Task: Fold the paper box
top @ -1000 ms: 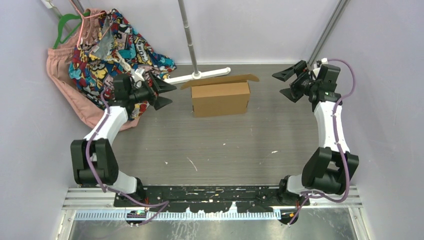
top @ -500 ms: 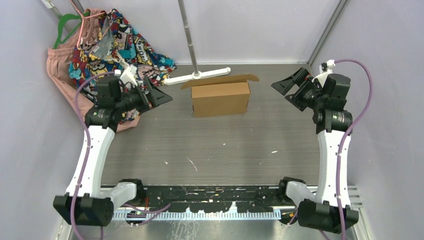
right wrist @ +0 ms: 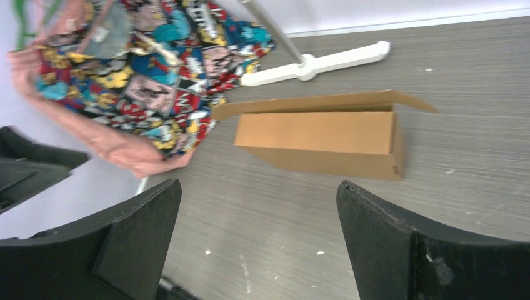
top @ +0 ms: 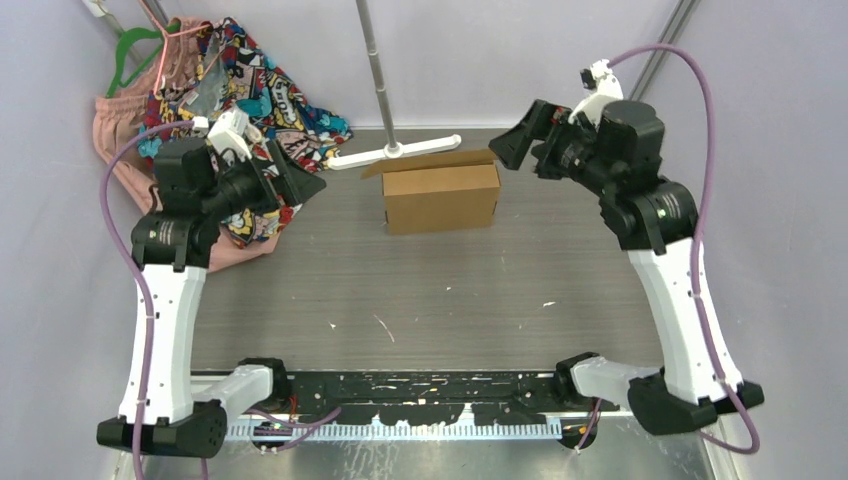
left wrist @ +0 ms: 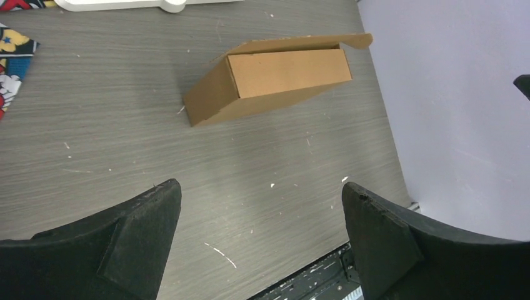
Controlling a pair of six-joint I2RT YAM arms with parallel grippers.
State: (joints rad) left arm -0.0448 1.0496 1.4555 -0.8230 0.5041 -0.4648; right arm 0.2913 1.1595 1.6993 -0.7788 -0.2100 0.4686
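The paper box is plain brown cardboard, folded into a rectangular box, standing on the grey table at the back centre. A flap sticks up along its back edge. It also shows in the left wrist view and the right wrist view. My left gripper is open and empty, raised to the left of the box and apart from it. My right gripper is open and empty, raised to the right of the box's back corner. In both wrist views the fingers stand wide apart with bare table between them.
A white stand base with a metal pole sits just behind the box. Colourful patterned clothes and a pink garment on a green hanger lie at the back left. Walls close in on both sides.
Both arms have risen and straightened. The right gripper has swung left towards the box's back right corner. The left gripper has moved slightly left and up. The box has not moved.
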